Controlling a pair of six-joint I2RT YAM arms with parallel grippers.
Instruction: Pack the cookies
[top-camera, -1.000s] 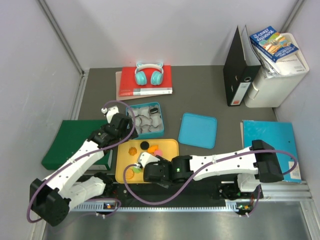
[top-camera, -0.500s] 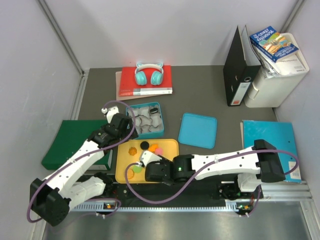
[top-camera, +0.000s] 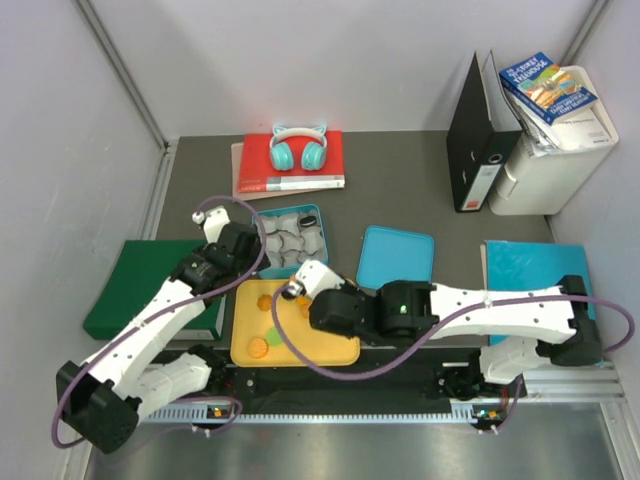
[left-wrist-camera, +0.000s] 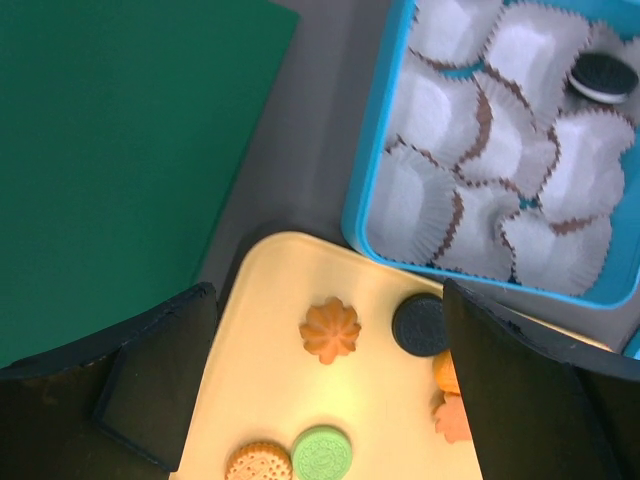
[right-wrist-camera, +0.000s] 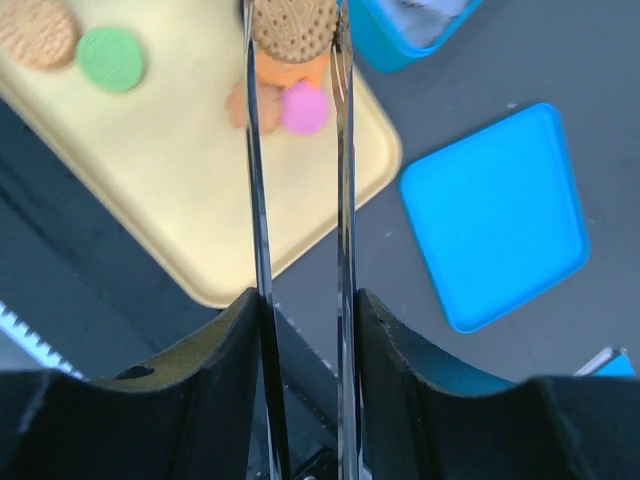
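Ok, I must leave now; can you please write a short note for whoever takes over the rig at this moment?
Left gripper: open, empty, above the yellow tray beside the blue tin.
Right gripper: shut on a tan biscuit cookie, held above the tray.
Done: one black sandwich cookie sits in a paper cup in the tin.
Remaining: place the held cookie, then pack those on the tray: scalloped orange cookie, black cookie, green cookie, tan cookie, pink cookie, some orange ones partly hidden.
Blue lid lies off the tin.

Probably a lab test cell dressed as an office desk: plain grey panels (top-camera: 350, 50) wall in the table (top-camera: 400, 190) behind the binder (top-camera: 478, 140). A book (top-camera: 547, 88) lies on a white box (top-camera: 550, 175) just right of it, and headphones (top-camera: 298, 148) sit well left.
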